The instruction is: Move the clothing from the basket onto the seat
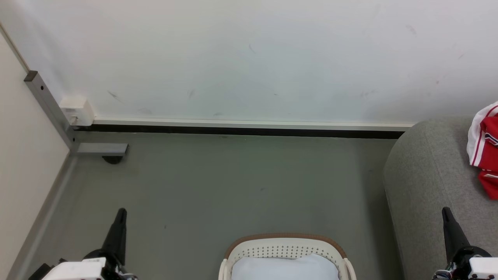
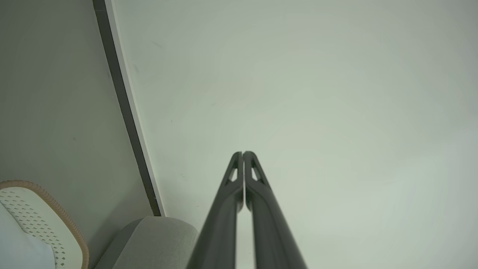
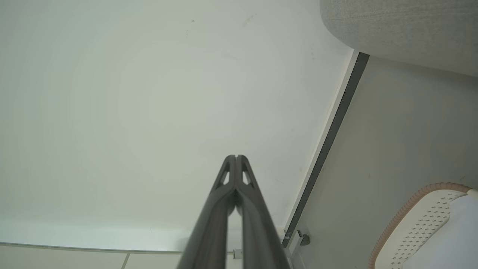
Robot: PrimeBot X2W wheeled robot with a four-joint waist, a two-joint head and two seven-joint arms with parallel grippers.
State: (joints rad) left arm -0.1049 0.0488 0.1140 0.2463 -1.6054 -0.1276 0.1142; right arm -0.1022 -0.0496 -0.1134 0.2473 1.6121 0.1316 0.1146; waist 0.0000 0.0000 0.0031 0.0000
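Here, at the bottom centre on the grey floor, the basket with white fabric inside, cut by the picture edge. To the right, the seat, with red and white clothing lying on top at the right border. Left gripper low at the left, fingers pressed together, holding nothing; right gripper low at the right, seen against the seat, also closed tight and empty. Behind all, a pale wall.
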